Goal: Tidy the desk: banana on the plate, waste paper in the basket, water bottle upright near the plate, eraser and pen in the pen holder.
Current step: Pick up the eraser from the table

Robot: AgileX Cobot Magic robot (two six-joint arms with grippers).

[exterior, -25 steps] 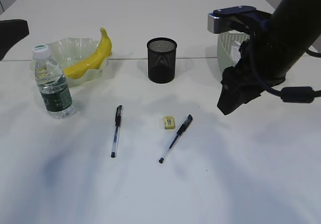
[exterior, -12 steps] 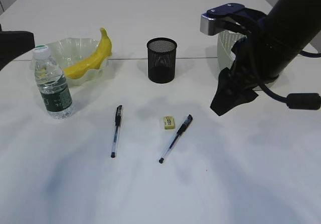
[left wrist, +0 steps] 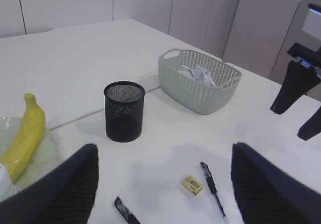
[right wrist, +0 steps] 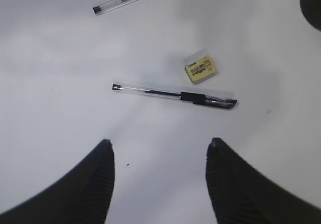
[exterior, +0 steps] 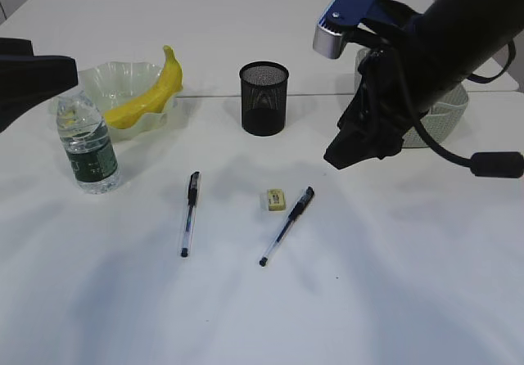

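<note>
R arm (exterior: 409, 62) shifted left, jaws open over pen (right wrist: 175, 94), empty

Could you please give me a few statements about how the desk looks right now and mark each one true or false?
1. The banana lies in the plate. True.
2. The water bottle is tipped over on its side. False: it stands upright in front of the plate.
3. The eraser lies on the table beside a pen. True.
4. Both pens are in the pen holder. False: both lie on the table, the other pen further left.
5. The basket holds crumpled paper. True.
6. The right pincer grips a pen. False: it is open and empty.
</note>
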